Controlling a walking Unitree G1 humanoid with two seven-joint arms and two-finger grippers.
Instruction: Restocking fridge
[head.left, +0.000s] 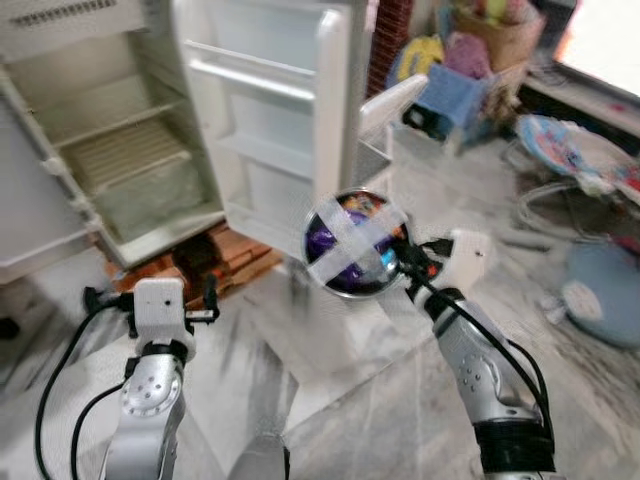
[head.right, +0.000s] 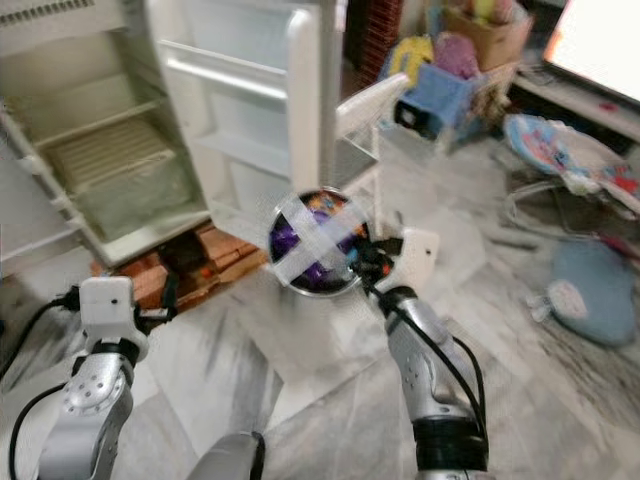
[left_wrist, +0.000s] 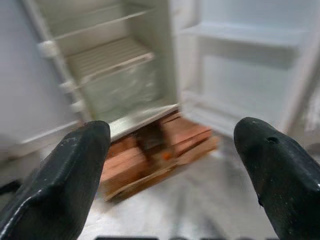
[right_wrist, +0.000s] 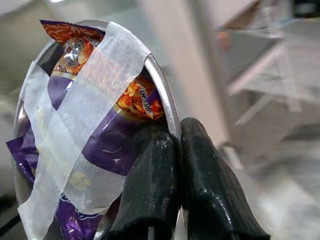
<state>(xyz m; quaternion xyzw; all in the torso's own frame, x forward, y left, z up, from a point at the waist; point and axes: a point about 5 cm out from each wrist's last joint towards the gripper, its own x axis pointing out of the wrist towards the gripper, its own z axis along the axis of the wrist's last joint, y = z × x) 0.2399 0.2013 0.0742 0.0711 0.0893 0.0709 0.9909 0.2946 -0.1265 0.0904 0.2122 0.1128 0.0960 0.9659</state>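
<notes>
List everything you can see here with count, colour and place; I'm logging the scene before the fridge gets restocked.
Fridge: one, white, ahead to the left, door swung open, shelves bare.
Fridge door: one, white, open, its racks bare.
Bricks: a stack, reddish-brown, under the fridge.
Steel bowl: one, silver, held up in front of the fridge door, crossed with pale tape.
Snack packets: purple and orange, inside the bowl under the tape; count unclear.
Clutter: blue, yellow and pink items, far right on the floor, blurred.
Floor: grey-white marble.
Left gripper: black fingers apart, holding nothing, pointed at the fridge.
Right gripper: black fingers clamped on the bowl's rim.
</notes>
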